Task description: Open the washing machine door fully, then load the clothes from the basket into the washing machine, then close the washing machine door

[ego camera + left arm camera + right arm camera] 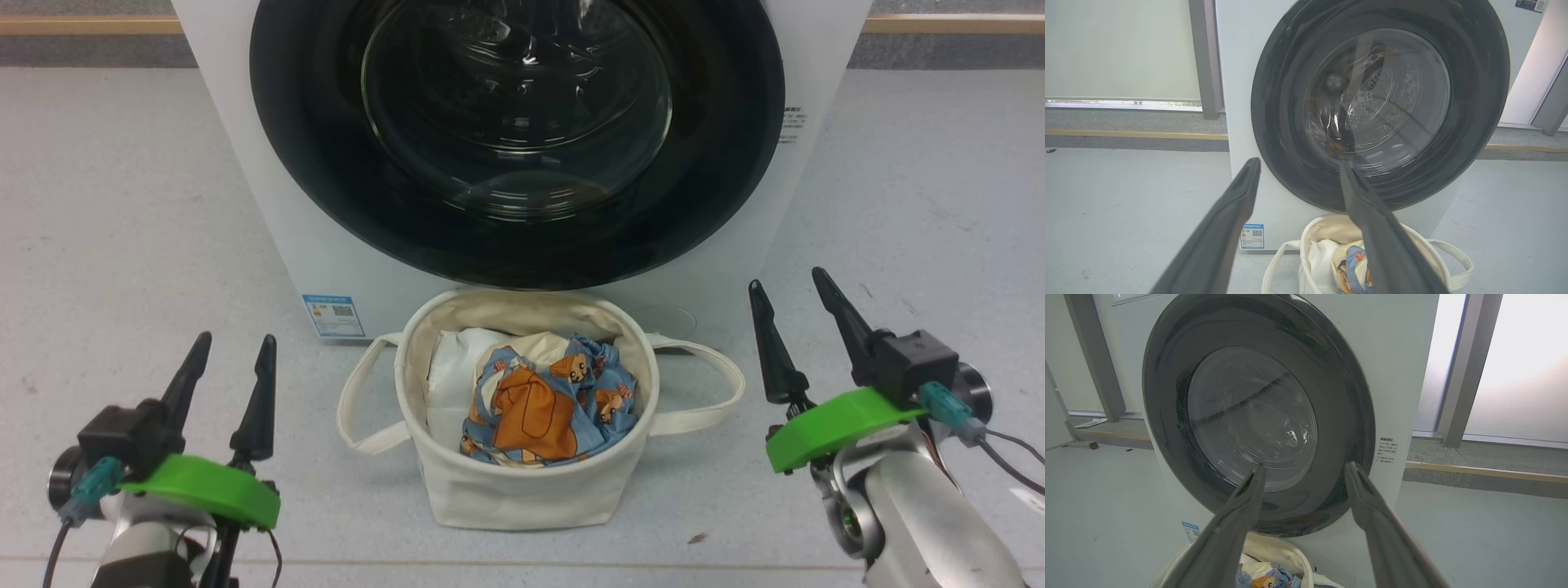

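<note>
The white washing machine (245, 163) faces me with its round black-rimmed door (326, 188) shut flat against the front. Directly below the door stands the cream canvas basket (522, 490). Inside it lie the light blue clothes (547, 404) printed with orange-brown bears, beside a plain white bundle (447, 384). My left gripper (233, 343) hovers open at the lower left, apart from the basket. At the lower right, my right gripper (788, 282) is open too, with nothing between its fingers. Both wrist views look at the door (1274, 122) (1167, 416) and the basket (1453, 257) (1290, 555).
A small blue label (333, 315) sits on the machine's lower left front. The basket's looped handles (359, 400) stick out on both sides over pale grey floor (122, 245). A raised sill with a wooden strip (1126, 134) runs behind the machine, below tall windows.
</note>
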`<state>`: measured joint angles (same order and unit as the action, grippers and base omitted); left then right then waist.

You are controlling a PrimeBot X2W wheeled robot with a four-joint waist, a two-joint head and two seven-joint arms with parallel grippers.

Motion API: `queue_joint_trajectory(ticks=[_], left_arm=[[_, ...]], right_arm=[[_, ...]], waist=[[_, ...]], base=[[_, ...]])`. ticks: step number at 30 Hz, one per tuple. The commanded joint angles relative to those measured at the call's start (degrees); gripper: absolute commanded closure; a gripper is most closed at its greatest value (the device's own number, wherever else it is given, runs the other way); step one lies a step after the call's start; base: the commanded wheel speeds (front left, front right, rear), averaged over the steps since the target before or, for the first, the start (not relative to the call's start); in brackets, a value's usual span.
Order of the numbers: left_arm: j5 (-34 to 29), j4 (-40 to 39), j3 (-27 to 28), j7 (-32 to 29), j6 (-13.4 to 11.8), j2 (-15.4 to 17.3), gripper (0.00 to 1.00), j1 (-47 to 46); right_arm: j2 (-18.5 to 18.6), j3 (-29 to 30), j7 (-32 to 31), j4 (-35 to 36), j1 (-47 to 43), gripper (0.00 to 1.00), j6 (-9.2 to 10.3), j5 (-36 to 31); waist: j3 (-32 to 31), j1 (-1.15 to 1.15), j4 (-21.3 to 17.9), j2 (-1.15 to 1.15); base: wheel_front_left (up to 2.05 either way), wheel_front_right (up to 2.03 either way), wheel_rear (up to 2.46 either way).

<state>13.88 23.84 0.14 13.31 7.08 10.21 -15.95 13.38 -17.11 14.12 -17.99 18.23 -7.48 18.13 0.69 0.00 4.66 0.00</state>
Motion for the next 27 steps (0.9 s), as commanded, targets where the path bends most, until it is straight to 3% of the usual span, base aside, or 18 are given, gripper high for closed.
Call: queue_joint_trajectory(ticks=[1,5,27], left_arm=[[-2.2,-1.5,1.9,1.1,0.3,2.1,0.0,-3.4],[-4.4,-1.3,2.1,1.7,0.4,2.3,0.0,-3.8],[-3.4,-0.2,2.2,1.7,0.4,2.3,0.0,-4.2]], right_arm=[[0.0,-0.3,0.7,1.9,2.1,0.0,-0.01,-2.5],[0.0,-0.1,0.9,1.8,2.5,0.0,-0.01,-5.1],[-0.3,1.9,0.9,0.8,2.2,0.0,-0.01,-4.5]], waist=[[0.0,0.0,0.0,0.0],[-0.1,0.0,0.1,0.0],[0.2,0.0,0.3,0.0]], base=[[0.0,0.0,0.0],[0.0,0.0,0.0],[0.0,0.0,0.0]])
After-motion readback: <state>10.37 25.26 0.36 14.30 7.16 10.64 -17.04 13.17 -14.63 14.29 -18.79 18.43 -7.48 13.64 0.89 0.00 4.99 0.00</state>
